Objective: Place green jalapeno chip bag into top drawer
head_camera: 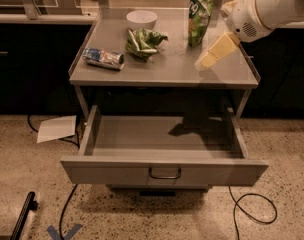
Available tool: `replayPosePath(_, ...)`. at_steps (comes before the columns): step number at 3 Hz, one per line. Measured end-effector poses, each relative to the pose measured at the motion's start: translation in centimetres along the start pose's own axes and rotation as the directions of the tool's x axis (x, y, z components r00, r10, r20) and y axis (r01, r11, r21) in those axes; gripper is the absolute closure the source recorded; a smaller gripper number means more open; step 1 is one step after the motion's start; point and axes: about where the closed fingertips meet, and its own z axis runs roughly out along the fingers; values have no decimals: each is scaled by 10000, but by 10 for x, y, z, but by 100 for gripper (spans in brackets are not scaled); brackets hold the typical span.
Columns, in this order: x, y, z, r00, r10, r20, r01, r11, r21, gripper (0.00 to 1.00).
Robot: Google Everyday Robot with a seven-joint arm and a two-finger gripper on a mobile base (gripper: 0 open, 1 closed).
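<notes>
The green jalapeno chip bag (143, 41) lies crumpled and flat on the grey cabinet top (167, 66), just in front of a white bowl. The top drawer (164, 170) is pulled fully out below, its tray bare, with a dark curved handle at the centre of its front panel. My gripper (208, 58) reaches in from the upper right on a white arm. It hovers above the right part of the cabinet top, well to the right of the chip bag and apart from it.
A white bowl (141, 19) stands at the back of the top. A taller upright green bag (200, 13) stands behind the gripper. A blue-silver drink can (103, 58) lies at the left. A sheet of paper (57, 128) and cables (252, 204) lie on the floor.
</notes>
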Motion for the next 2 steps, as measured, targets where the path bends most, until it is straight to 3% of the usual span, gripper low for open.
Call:
replayPosePath(1, -9, -24, 97, 9986, -98, -527, 91, 9999, -129, 0)
replayPosePath(2, -9, -24, 97, 9986, -96, -525, 89, 9999, -128, 0)
